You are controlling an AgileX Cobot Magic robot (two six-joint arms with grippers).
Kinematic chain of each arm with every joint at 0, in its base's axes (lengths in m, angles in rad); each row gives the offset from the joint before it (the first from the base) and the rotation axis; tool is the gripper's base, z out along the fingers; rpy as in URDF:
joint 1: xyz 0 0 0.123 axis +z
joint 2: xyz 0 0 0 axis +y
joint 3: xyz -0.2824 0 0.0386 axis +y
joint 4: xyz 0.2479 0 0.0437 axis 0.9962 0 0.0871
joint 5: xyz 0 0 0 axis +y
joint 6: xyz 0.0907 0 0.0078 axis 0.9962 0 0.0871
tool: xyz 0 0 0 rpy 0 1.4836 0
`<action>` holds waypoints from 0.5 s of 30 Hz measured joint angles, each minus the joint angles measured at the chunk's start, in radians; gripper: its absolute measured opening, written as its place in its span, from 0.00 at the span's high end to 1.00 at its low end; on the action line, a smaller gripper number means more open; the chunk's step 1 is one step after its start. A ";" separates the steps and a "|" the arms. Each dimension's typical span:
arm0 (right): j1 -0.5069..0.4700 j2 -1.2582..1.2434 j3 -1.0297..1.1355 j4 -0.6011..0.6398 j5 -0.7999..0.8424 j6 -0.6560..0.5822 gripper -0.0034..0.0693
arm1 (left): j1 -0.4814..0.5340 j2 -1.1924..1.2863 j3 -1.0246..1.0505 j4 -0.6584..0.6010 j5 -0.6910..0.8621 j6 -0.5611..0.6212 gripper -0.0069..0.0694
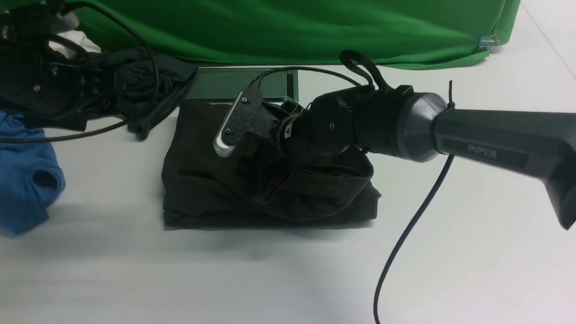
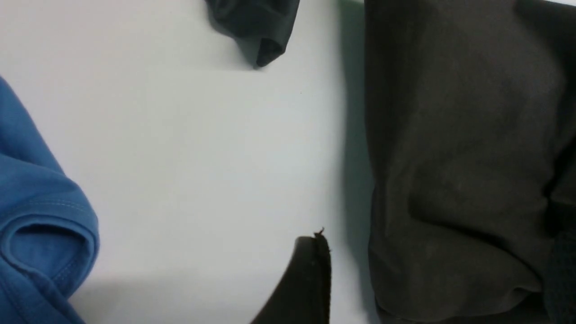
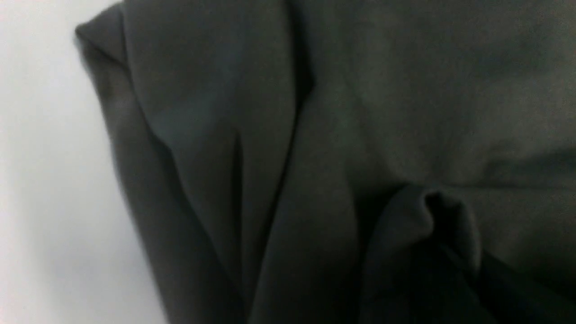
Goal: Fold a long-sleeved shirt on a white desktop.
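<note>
The brand word "PiPER" is printed in pale grey capital-style letters along the side of the dark grey, smooth plastic arm casing (image 1: 499, 135), seen in the front view.

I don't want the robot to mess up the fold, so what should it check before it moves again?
1. Long-sleeved shirt lies folded in a block on the white desktop: ok.
2. Right gripper shut, low in the shirt's top folds: ok. Cloth pinched: cannot tell.
3. Left gripper open, off the shirt: ok.
4. Block tidy: not ok, its right side is bunched.
5. Blue shirt apart from the block: ok.
6. Dangling cable clear of the shirt: ok.
</note>
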 joint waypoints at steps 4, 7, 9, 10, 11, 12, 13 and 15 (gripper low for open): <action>-0.036 -0.062 0.000 0.001 0.012 0.026 0.93 | 0.000 0.000 0.000 0.000 0.001 0.001 0.06; -0.082 -0.120 0.000 0.001 0.030 0.077 0.93 | 0.000 0.000 0.000 0.000 0.001 0.001 0.08; -0.106 -0.140 -0.001 0.000 0.049 0.102 0.93 | 0.000 0.000 0.000 0.000 0.001 0.001 0.08; -0.121 -0.149 -0.001 0.000 0.063 0.117 0.93 | 0.000 0.000 0.000 0.000 0.003 0.001 0.08; -0.139 -0.156 -0.001 0.000 0.084 0.132 0.93 | 0.000 0.000 0.000 0.000 0.003 0.001 0.09; -0.155 -0.162 -0.001 0.000 0.106 0.151 0.93 | 0.000 0.000 0.000 0.000 0.004 0.001 0.09; -0.172 -0.163 -0.002 0.000 0.124 0.161 0.93 | 0.000 0.000 0.000 0.000 0.005 0.001 0.09; -0.224 -0.164 -0.001 0.000 0.242 0.209 0.93 | 0.000 0.000 0.000 0.000 0.011 0.001 0.09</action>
